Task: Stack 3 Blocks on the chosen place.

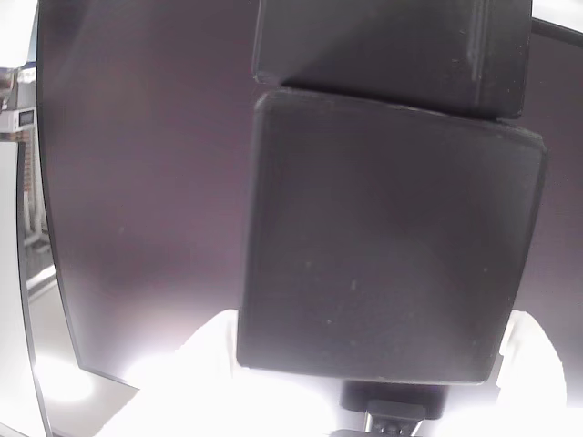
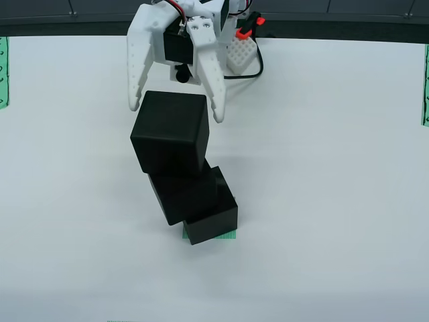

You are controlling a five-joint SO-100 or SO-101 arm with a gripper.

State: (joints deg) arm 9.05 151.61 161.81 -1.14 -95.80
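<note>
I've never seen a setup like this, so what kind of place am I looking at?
Probably a robotics test bench, not a home or factory. A plain white tabletop carries three matte black cubes stacked crookedly on a small green striped patch, while a white plastic pincer with exposed red wires hangs open around the top cube.

From my hand's camera, a matte black block (image 1: pixel 392 246) looms close in front of me with my two white fingers (image 1: pixel 537 364) blurred at either lower corner, another black block (image 1: pixel 392 50) just beyond its top edge, against a dark upright panel.
</note>
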